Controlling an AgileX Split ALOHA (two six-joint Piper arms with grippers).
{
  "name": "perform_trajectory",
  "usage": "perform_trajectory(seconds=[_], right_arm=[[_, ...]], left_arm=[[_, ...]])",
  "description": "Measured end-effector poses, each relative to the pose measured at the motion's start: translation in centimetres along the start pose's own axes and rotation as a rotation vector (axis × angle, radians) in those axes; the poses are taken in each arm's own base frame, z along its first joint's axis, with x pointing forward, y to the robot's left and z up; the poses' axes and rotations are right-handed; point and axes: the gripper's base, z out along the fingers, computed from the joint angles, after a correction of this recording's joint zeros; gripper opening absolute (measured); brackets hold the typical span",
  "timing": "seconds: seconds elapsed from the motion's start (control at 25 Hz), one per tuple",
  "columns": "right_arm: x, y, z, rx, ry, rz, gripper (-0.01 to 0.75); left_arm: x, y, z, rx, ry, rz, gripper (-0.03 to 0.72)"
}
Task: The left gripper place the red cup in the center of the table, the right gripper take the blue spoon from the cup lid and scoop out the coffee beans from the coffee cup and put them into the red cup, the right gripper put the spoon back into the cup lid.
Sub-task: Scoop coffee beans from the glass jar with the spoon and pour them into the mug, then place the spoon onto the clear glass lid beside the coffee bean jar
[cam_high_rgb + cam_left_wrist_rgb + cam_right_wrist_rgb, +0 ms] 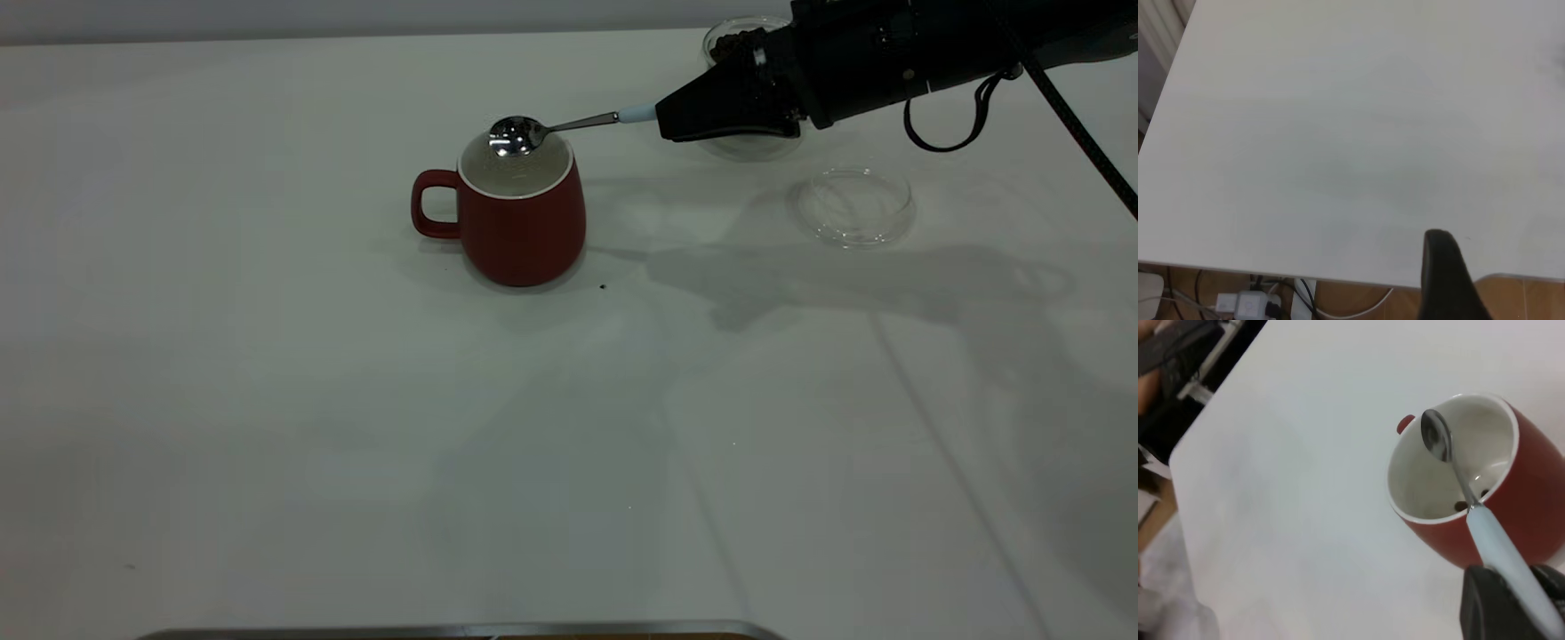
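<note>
The right end effector point(662, 120), clamped on the spoon point(542, 131), should tip its bowl fully over the mug point(520, 213).

The red cup point(520, 222) stands upright mid-bench, handle pointing left. The blue spoon point(556, 127) hovers level over its mouth. Right of it sits the cup lid point(853, 206), with the coffee cup point(742, 40) just behind.
</note>
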Motion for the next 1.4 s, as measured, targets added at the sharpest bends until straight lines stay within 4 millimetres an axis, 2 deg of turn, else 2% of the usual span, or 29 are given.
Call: perform_trajectory(seconds=[0.2, 0.44, 0.6, 0.8, 1.12, 1.28, 1.4], right_arm=[[0.0, 0.1, 0.0, -0.008, -0.005, 0.008, 0.114], [-0.4, 0.7, -0.2, -0.094, -0.037, 0.315, 0.114], [-0.5, 0.0, -1.2, -0.092, -0.048, 0.541, 0.114], [-1.3, -1.2, -3.8, 0.031, -0.047, 0.652, 0.114], [-3.6, -0.5, -9.1, 0.357, 0.047, 0.678, 0.114], [-3.7, -0.8, -11.5, 0.447, 0.062, 0.721, 0.114], [-3.3, -1.5, -12.7, 0.49, 0.062, 0.75, 0.114]], left_arm=[[0.0, 0.0, 0.0, 0.0, 0.0, 0.0, 0.482], [0.0, 0.0, 0.0, 0.0, 0.0, 0.0, 0.482], [0.0, 0.0, 0.0, 0.0, 0.0, 0.0, 0.482], [0.0, 0.0, 0.0, 0.0, 0.0, -0.001, 0.482], [0.0, 0.0, 0.0, 0.0, 0.0, -0.001, 0.482], [0.0, 0.0, 0.0, 0.0, 0.0, -0.001, 0.482], [0.0, 0.0, 0.0, 0.0, 0.0, -0.001, 0.482]])
